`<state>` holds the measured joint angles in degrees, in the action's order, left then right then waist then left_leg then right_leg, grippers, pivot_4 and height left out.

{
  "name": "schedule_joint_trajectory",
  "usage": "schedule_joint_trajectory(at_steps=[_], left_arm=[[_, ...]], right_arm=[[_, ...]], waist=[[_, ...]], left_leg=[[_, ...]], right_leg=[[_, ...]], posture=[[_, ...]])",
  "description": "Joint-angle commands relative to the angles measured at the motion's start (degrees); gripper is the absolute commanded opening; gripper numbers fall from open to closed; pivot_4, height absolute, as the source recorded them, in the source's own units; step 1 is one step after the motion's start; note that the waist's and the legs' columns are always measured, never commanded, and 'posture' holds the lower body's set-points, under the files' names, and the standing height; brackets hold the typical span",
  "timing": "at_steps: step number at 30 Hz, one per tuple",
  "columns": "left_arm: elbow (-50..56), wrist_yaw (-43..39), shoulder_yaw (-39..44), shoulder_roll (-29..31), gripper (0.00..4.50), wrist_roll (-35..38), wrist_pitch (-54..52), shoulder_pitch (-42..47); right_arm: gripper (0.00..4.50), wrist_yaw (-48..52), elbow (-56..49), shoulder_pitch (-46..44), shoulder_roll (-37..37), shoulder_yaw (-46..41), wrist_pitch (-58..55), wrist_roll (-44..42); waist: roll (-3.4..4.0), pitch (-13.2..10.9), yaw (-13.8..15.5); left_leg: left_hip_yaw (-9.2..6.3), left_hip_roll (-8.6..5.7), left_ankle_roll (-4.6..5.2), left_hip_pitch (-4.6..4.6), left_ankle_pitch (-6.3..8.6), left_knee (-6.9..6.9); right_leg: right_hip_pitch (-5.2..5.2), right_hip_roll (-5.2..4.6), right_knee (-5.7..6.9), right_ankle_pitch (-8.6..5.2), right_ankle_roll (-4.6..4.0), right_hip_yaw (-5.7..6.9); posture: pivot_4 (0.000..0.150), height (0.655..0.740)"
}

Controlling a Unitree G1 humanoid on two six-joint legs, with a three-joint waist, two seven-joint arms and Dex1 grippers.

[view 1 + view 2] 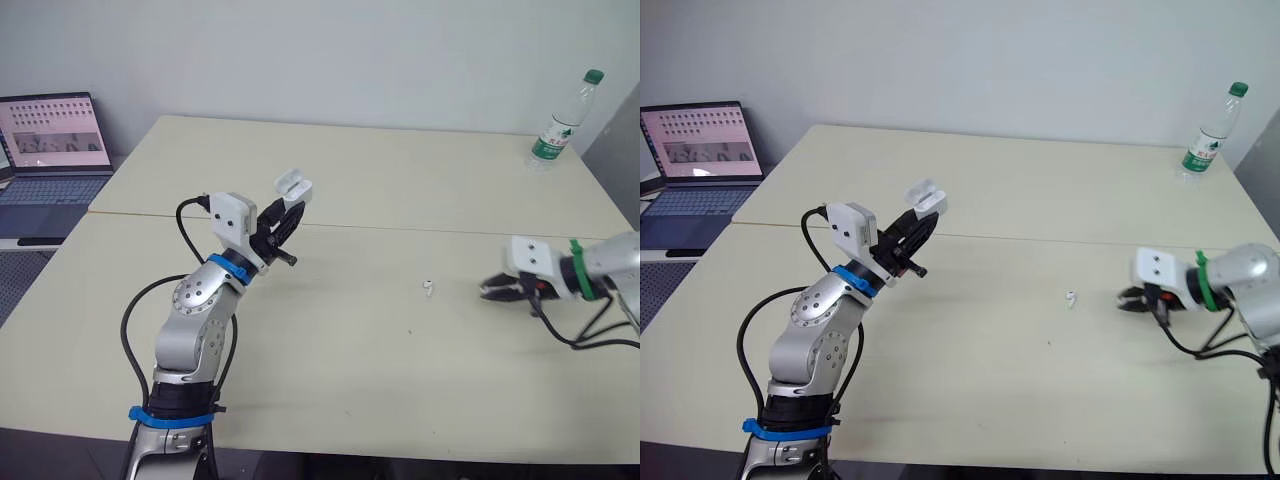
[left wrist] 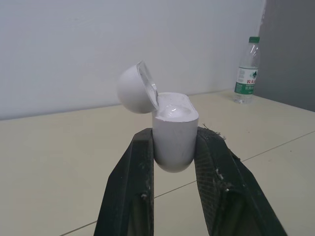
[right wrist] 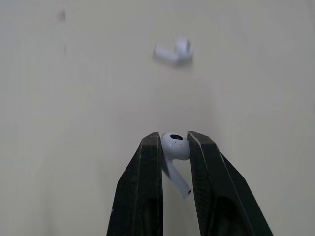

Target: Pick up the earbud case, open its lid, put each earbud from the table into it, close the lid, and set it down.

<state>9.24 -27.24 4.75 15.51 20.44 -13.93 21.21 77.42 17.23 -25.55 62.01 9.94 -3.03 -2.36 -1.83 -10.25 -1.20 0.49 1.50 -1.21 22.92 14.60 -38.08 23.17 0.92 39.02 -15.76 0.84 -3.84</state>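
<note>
Your left gripper clamped the small glossy white plastic earbud case by its lower body, raised above the cream table, with its domed lid hinged open. Your right gripper pinched one white stemmed earbud by its bulb, low over the table. The second earbud lay near it. Treat both earbuds as light, rigid and slippery: grip the bulb squarely, with light force.

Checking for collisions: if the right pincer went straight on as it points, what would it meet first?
Either the loose earbud lying on the table, ahead of the right pincer, which grips the other earbud, or the table top before it. Exact height and slant are unclear, so which comes first can't be told.
</note>
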Motion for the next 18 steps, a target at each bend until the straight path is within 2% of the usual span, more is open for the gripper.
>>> schedule_joint_trajectory(at_steps=[1, 7, 13, 18], left_arm=[[1.06, 0.14, -0.41, -0.58, 0.78, -0.53, 2.51, 0.10], [1.59, 0.80, -0.38, -1.52, 0.78, 0.11, 2.46, -0.22], [2.50, 0.59, -0.42, -1.06, 0.78, 0.09, 2.02, -0.79], [3.47, 0.78, -0.53, -0.89, 0.78, 0.20, 1.32, -1.02]], right_arm=[[0.41, -0.81, 5.06, 1.32, 3.69, -2.01, 5.54, 2.79], [0.41, -4.09, 14.47, 2.39, 6.31, -0.46, 12.21, 8.63], [0.41, -2.65, 17.49, 2.30, 6.55, 0.18, 13.43, 9.90], [2.09, -2.76, 18.04, 3.44, 6.25, 0.05, 13.21, 9.90]], waist=[[0.01, 0.00, -0.53], [0.01, 0.00, -0.79], [0.00, 0.00, -0.51], [-0.02, 0.02, -0.31]], left_leg=[[0.05, 0.01, 0.00, -0.02, 0.00, 0.00], [0.22, 0.06, 0.00, -0.13, -0.02, -0.01], [0.20, 0.00, 0.00, -0.11, -0.02, -0.08], [0.12, -0.01, 0.00, -0.12, -0.02, -0.12]], right_leg=[[0.00, 0.01, 0.00, 0.00, 0.00, -0.05], [0.00, 0.05, 0.03, 0.01, 0.02, -0.18], [-0.07, 0.03, 0.01, 0.07, 0.12, -0.22], [-0.15, 0.03, -0.02, 0.09, 0.16, -0.18]], posture=[[0.150, 0.7400], [0.150, 0.7400], [0.150, 0.7400], [0.150, 0.7400]])
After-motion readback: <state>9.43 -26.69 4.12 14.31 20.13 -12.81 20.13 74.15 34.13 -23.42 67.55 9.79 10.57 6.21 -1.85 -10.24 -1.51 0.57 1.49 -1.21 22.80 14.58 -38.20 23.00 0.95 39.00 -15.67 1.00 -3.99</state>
